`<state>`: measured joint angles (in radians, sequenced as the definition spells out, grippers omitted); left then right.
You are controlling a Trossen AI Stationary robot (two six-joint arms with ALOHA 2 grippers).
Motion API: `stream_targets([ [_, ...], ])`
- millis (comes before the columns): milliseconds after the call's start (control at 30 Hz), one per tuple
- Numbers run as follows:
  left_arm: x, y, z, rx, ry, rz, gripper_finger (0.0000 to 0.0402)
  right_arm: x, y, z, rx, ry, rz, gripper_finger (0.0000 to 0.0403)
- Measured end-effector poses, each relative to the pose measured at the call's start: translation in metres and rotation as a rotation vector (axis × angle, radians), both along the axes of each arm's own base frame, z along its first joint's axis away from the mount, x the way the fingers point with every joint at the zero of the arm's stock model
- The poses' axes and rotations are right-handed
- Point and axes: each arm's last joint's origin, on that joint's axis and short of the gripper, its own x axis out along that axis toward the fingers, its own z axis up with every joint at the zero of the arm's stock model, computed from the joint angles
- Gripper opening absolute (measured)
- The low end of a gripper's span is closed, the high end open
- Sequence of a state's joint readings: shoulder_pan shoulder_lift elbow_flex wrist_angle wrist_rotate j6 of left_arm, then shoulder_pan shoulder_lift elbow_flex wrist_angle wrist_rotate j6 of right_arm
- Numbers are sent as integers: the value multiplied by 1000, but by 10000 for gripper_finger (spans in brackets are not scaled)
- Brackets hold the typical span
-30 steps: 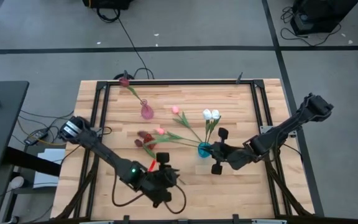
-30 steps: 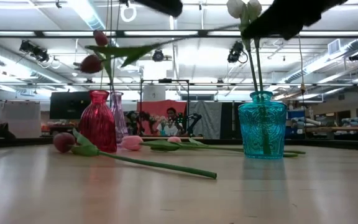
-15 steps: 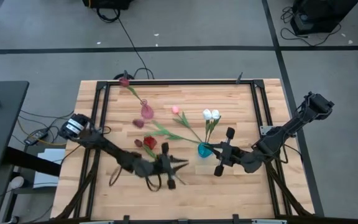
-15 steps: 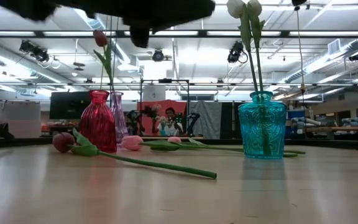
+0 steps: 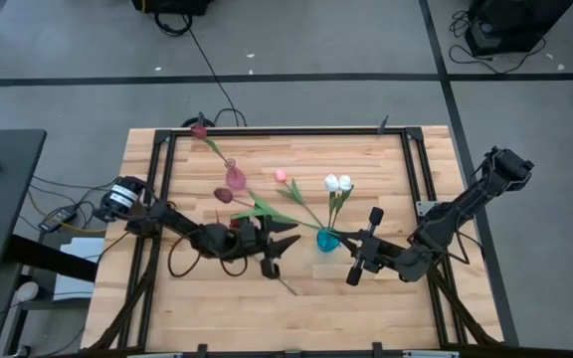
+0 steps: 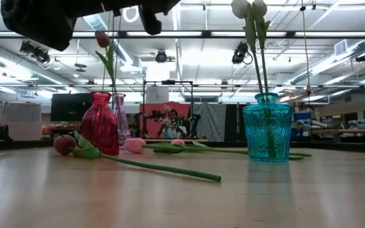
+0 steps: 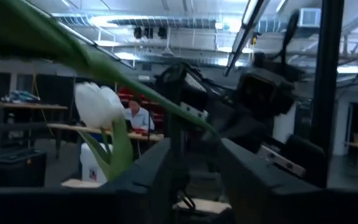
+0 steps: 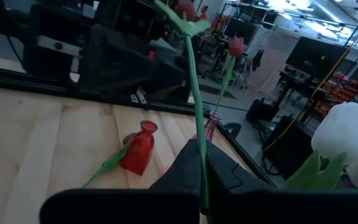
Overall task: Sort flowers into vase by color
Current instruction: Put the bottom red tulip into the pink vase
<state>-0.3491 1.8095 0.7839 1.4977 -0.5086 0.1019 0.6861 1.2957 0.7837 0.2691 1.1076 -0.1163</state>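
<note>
The right gripper [image 8: 199, 155], just toward 3 o'clock from the table's centre, is clamped shut on the lower stem of a dark maroon tulip [image 5: 222, 196]. The stem rises from between its fingers and slants across the middle of the table, with the head toward 9 o'clock. The left gripper [image 5: 285, 241] reaches in from 9 o'clock to meet it, its fingers parted on either side of the same stem and not seen to pinch it. Touching distance from the right gripper stands a teal vase [image 5: 323, 240] holding two white tulips [image 5: 338, 183]. Toward 10 o'clock a pale pink vase [image 5: 235, 179] holds another maroon tulip [image 5: 199, 129]. A red vase [image 6: 100, 123] stands near 9 o'clock, mostly hidden under the left arm from above. A maroon tulip [image 6: 65, 144] lies on the wood beside it. A pink tulip [image 5: 281, 175] lies toward 12 o'clock. This looks like a hand-over of the raised maroon flower from right to left. Next, the left fingers would need to close on the stem before the right lets go. The flower then probably belongs with the other maroon one at 10 o'clock.
</note>
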Motion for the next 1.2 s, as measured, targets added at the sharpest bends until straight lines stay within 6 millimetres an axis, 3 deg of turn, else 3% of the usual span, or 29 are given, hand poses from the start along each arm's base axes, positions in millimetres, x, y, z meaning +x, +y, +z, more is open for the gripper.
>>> stream_targets([
  [133, 0, 5, 3, 13, -31, 10, 173, 0, 0, 0, 0, 0, 1, 6],
  [300, 1, 9, 4, 18, -39, 14, 165, 0, 0, 0, 0, 0, 1, 6],
  [767, 2, 14, 8, 49, -71, 16, 84, 0, 0, 0, 3, 0, 9, 6],
  [1000, -2, 13, 17, 95, -94, 16, 12, 0, 0, -1, 6, 4, 11, 6],
  [1200, -3, 12, 19, 104, -102, 0, 3, 1, 1, -2, 27, 9, 48, 19],
])
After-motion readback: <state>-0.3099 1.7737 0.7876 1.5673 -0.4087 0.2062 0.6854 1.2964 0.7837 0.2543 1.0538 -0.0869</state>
